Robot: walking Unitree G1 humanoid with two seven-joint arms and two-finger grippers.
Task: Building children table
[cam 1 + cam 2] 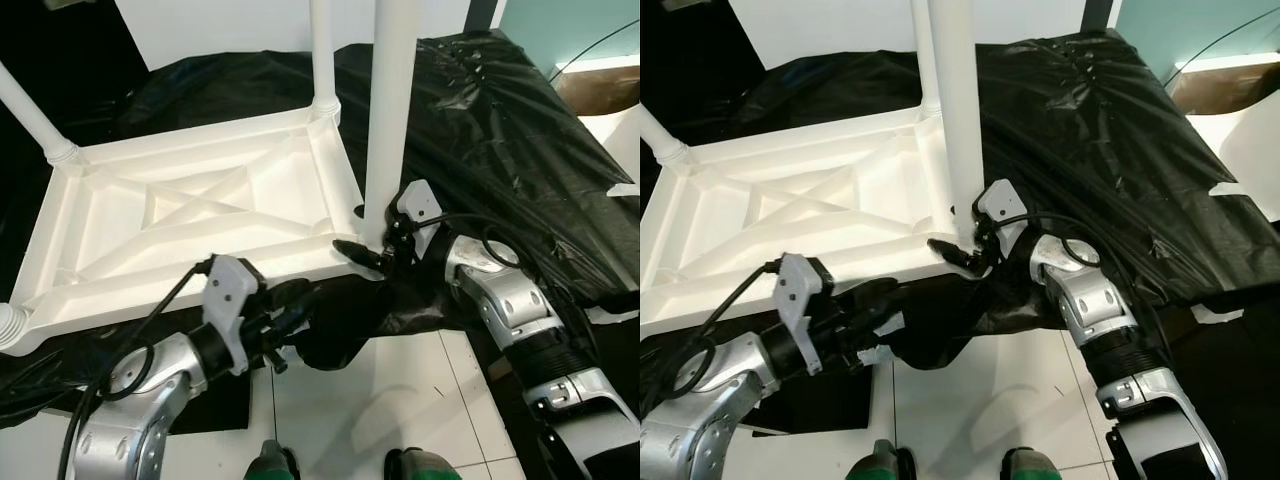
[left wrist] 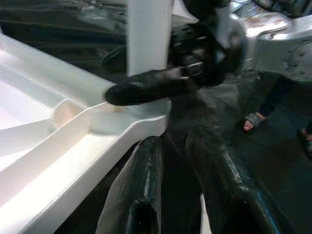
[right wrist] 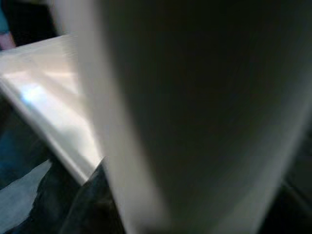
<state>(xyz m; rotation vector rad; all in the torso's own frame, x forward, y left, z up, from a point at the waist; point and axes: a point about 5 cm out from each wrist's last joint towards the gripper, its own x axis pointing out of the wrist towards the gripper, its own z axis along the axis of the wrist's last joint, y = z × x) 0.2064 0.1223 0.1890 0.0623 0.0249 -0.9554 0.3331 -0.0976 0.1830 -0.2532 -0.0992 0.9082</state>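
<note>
Tabletop [image 1: 190, 215]: one, white, lying upside down on black sheeting [image 1: 500, 120], its ribbed underside facing up.
Legs: four showing, all white tubes. One is standing in the far right corner [image 1: 323, 50], one is leaning out of the far left corner [image 1: 35, 120], one stub is sitting at the near left corner [image 1: 10, 325], and one near leg [image 1: 390, 110] is standing upright at the near right corner.
Right gripper [image 1: 368, 252]: its black fingers [image 2: 146, 87] are clamping the base of the near leg, one finger lying across the front of the tube just above the corner socket.
Near leg and fingers: the tube is sitting between the right fingers, its foot touching the tabletop's corner; in the right wrist view the leg [image 3: 195, 117] is looming close and blurred.
Left gripper [image 1: 295, 315]: held in the air in front of the near edge of the tabletop, just beside that corner, its fingers [image 2: 146, 185] slightly apart and clear of the sheeting; I cannot tell whether they are pinching anything.
Arms: two, silver, both bending in from the near side.
Floor [image 1: 400, 400]: white tiles showing in front of the sheeting.
Feet [image 1: 275, 462]: two green tips showing at the lower edge.
</note>
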